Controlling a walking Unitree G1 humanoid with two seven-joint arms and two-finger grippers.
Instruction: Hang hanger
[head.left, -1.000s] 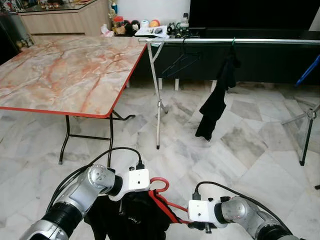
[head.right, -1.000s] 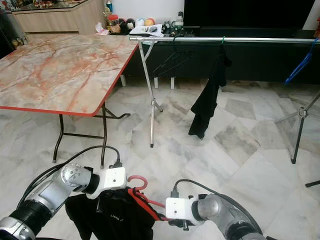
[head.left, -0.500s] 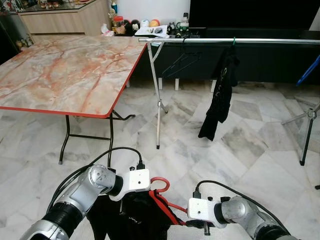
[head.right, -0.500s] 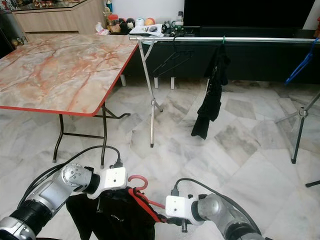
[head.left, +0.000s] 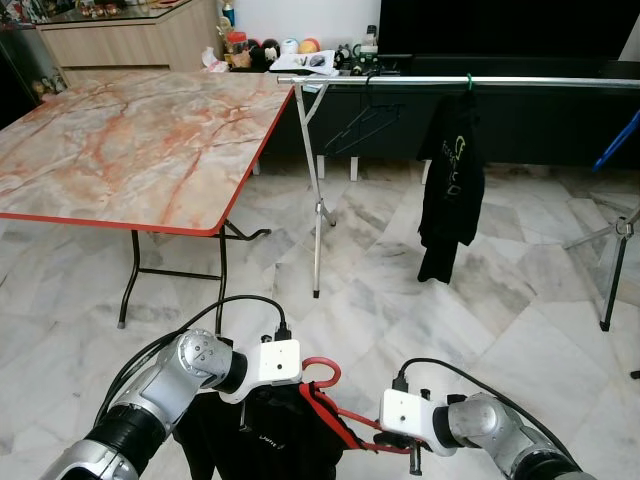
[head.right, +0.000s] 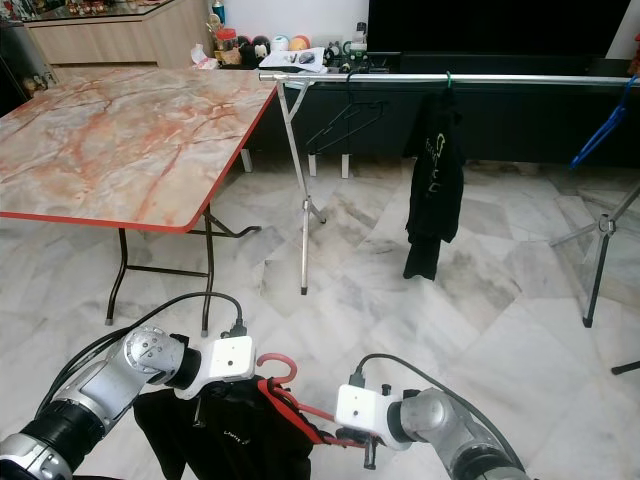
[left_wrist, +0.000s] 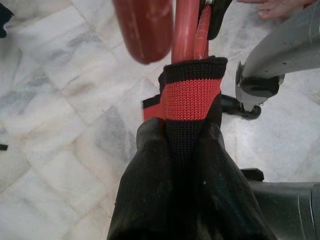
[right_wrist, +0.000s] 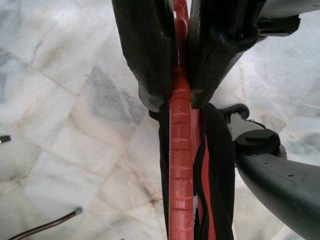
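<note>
A red hanger (head.left: 330, 405) carrying a black garment (head.left: 260, 440) with a red-banded collar (left_wrist: 192, 97) is held low in front of me, above the marble floor. My left gripper (head.left: 298, 388) is shut on the garment's collar, beside the hanger, with both black fingers pinching the cloth. My right gripper (right_wrist: 181, 95) is shut on the hanger's sloping arm (right_wrist: 180, 165), to the right of the garment. The silver clothes rail (head.left: 450, 82) runs across the far side of the room.
On the rail hang a black shirt (head.left: 453, 180) on a green hook and a bare black hanger (head.left: 362, 125); a blue hanger (head.left: 615, 145) shows at far right. The rail's leg (head.left: 316, 220) stands beside a marble-topped folding table (head.left: 130, 150). Another stand (head.left: 612, 270) is right.
The black shirt on the rail has swung from tilted left to hanging straight, its front now facing me. My right gripper has turned slightly in place.
</note>
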